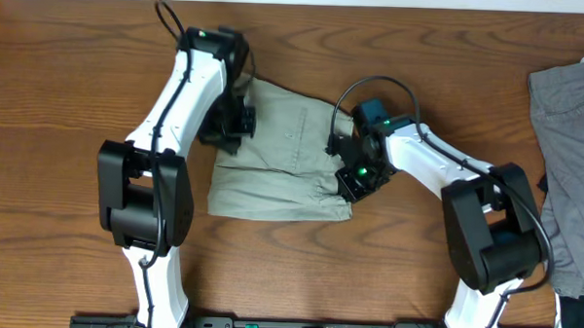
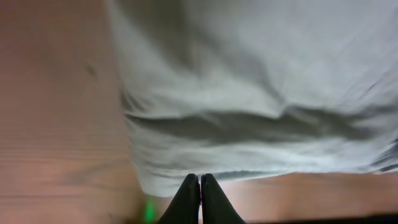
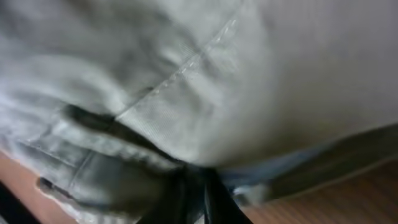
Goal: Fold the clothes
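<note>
The shorts (image 1: 283, 154) sit mid-surface (image 1: 61, 78) between the two arms, looking like a rough folded rectangle already. The right end effector (image 3: 199, 186) is clamped on bunched fabric at their right edge. The left end effector (image 2: 199, 186) has its fingers pressed together above the left part of the shorts, with no cloth in there. My worry: if only one side has a grip, the next fold drags everything crooked, or just the top layer lifts.

No text, label, brand, number or sign can be read anywhere.
</note>
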Controlling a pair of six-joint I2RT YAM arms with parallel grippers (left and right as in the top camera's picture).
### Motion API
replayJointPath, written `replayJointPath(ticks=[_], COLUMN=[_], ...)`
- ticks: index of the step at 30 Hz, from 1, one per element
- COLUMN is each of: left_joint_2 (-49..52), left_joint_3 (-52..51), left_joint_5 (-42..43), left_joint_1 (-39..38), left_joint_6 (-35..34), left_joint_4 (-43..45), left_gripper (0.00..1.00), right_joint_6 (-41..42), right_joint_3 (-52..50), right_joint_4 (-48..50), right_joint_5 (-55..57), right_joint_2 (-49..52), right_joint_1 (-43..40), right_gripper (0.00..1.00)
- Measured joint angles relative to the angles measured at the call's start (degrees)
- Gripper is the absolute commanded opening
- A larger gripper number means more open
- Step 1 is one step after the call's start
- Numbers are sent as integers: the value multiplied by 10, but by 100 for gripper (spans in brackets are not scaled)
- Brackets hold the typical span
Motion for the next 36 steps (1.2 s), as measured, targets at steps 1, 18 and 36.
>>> replayJointPath(ticks=[1,18,36], left_joint_2=[0,0,-278], left_joint_3=[-16,-253,-205], left_joint_5=[10,69,18], left_joint_1=[0,-6,11], left_joint_6=[0,0,2], left_joint_4=[1,73,232], left_gripper=[6,6,6], right_joint_6=[10,55,50], right_joint_3=[1,3,18], right_joint_4=[1,23,83], right_joint_5=[5,19,26], right_joint_2=[0,0,-91], right_joint_1=[0,0,-3], right_gripper=[10,11,8])
